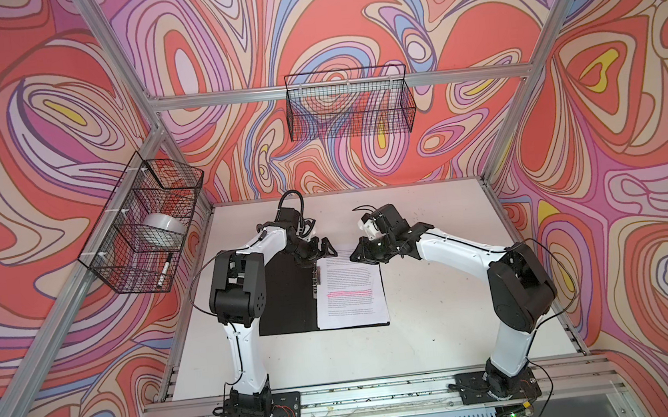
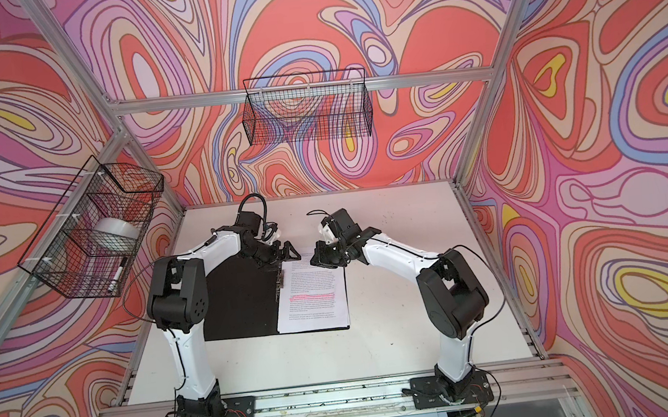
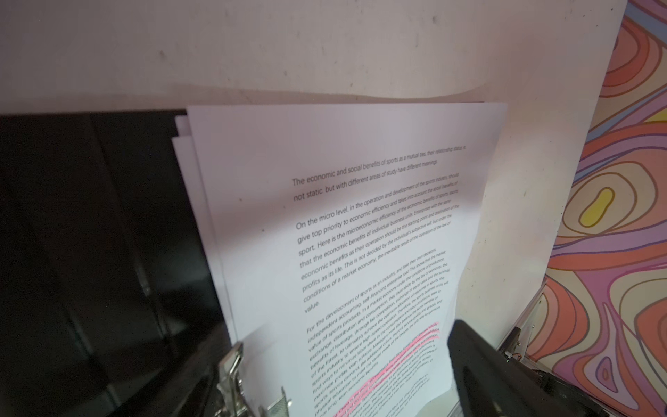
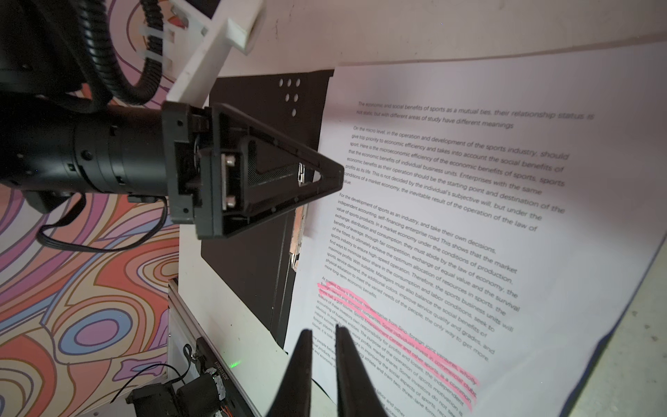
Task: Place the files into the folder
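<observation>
**Both top views.** The folder (image 1: 287, 301) lay open and flat on the bench (image 1: 436, 291), black inside upward. The files (image 1: 351, 295) were stacked on its right half, close against the spine. In my judgement the sheets were already placed and awaited securing. The left gripper (image 1: 323, 249) and right gripper (image 1: 359, 253) hung over the far edge of the folder (image 2: 241, 306) and files (image 2: 312, 299), near each other but apart.

**Left wrist view.** The files (image 3: 343, 234) showed slightly offset corners beside the metal clip (image 3: 231, 368). The left gripper was spread wide and empty, one finger (image 3: 483, 372) over the sheets. It appeared positioned to work the clip.

**Right wrist view.** The right gripper (image 4: 321, 337) had its jaws drawn almost together with nothing between them. It was poised above the far edge of the sheets, probably to press the sheets flat.
</observation>
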`<state>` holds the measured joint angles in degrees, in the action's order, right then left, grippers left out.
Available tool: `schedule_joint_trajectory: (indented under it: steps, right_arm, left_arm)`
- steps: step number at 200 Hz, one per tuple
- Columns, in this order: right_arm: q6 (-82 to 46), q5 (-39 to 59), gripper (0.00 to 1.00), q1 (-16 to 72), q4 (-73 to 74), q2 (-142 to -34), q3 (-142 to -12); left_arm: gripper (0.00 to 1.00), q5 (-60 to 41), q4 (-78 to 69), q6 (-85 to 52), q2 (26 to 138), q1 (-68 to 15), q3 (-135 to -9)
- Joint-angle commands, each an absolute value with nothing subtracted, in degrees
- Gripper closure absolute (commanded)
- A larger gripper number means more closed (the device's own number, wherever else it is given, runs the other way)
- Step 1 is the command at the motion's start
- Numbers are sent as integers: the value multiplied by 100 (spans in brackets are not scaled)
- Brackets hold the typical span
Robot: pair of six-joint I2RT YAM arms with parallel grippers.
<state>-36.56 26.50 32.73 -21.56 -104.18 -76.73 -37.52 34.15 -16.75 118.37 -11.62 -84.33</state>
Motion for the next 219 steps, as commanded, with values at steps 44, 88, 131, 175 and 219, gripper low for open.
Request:
schedule_joint_trajectory:
  steps: [44,88,131,175,219]
  right_arm:
    - [-3687,2733,86,3201,-1907,-10547,-7793]
    - [-3873,2070,83,2988,-2244,-10612,-7815]
    - [-3939,2034,78,2514,-2063,-10529,-7225]
    - [-3662,2151,77,2320,-2023,-10821,-7148]
    - [-3685,2309,78,2259,-1803,-11065,-7005]
  left_arm:
    - [6,-4208,3016,-2065,11014,-1072,-7981]
    - [6,-4438,3178,-2063,10757,-1072,-7811]
    - [6,-4207,3542,-1794,10442,-927,-7746]
    - [5,-3696,4172,-1942,10228,-377,-7976]
    - [5,-3938,4471,-2307,10316,21,-7589]
